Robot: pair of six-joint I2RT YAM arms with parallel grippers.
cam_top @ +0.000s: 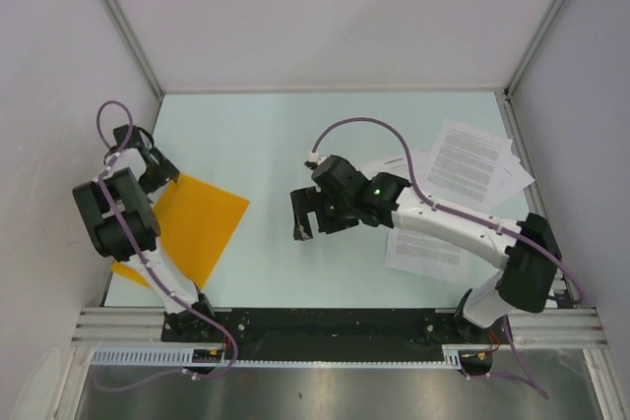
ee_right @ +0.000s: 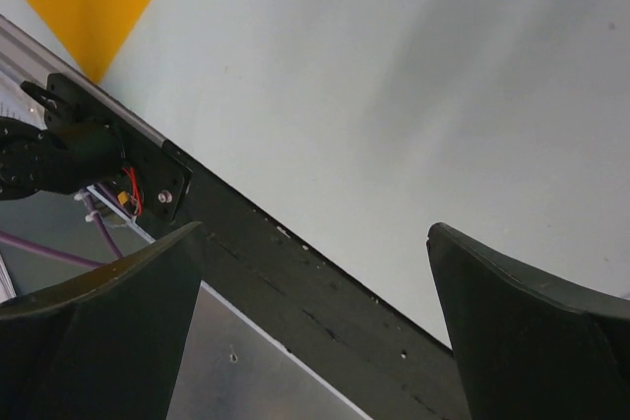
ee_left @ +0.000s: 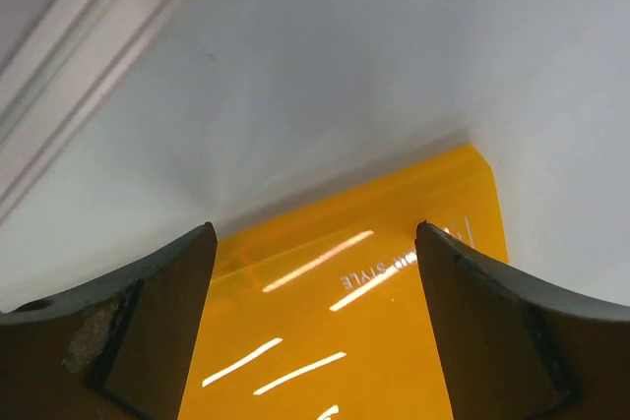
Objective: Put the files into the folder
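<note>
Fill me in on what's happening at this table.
The left gripper is open over an edge of the orange folder, which lies on the left side of the table; it is not clamped on it. The right gripper is open and empty above bare table near the middle. The files lie scattered on the right, one sheet partly under the right arm. None of them is in the folder yet.
</note>
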